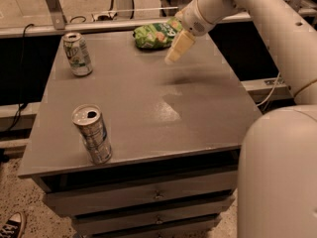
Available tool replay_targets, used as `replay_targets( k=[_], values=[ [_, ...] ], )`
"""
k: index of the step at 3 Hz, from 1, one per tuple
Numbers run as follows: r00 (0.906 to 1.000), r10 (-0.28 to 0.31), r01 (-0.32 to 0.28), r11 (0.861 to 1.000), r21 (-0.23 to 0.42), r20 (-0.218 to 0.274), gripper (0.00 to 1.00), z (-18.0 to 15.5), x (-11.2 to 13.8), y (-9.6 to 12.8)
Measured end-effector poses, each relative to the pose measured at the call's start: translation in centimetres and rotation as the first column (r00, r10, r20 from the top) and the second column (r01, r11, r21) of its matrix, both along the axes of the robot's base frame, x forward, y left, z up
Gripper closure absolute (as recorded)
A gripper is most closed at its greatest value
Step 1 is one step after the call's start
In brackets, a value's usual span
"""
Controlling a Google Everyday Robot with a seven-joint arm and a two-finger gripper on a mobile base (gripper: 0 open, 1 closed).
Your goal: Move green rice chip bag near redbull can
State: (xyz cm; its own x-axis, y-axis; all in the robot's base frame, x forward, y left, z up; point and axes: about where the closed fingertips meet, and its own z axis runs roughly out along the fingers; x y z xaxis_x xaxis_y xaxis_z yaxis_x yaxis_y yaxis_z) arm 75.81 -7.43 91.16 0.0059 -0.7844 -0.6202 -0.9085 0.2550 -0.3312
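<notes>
Pale cream gripper [177, 47] at the end of a thick white robot arm [257, 14], hanging in the air over the far right part of the flat grey counter [148, 113], tilted down and to the left. Spread or closed: fully spread. Nothing seen in its grasp.

Crinkly bright green rice chip bag [153, 35] lying on the counter near the far edge, just left of the gripper and partly behind the wrist; touching or not, unclear.

Slim silver redbull can with blue-grey panels [92, 134] upright near the front left corner, open top showing, well apart from the bag.

Wider whitish can with green print [78, 54] upright at the far left, roughly level with the bag and separated from it by bare counter.

Grey drawer fronts [158, 195] below the counter top. Rounded white robot body [277, 182] filling the lower right. Dark sneaker with a white toe [11, 225] on the speckled floor at the bottom left corner.
</notes>
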Motion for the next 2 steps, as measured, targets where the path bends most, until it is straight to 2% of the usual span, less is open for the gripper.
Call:
replay_targets(
  k=[1,2],
  values=[
    [0.9984,-0.055,0.054,0.994,0.092,0.014,0.0,0.3,4.1,1.3],
    [0.9895,-0.14,0.134,0.981,0.138,0.035,0.0,0.9,7.0,1.7]
  ],
)
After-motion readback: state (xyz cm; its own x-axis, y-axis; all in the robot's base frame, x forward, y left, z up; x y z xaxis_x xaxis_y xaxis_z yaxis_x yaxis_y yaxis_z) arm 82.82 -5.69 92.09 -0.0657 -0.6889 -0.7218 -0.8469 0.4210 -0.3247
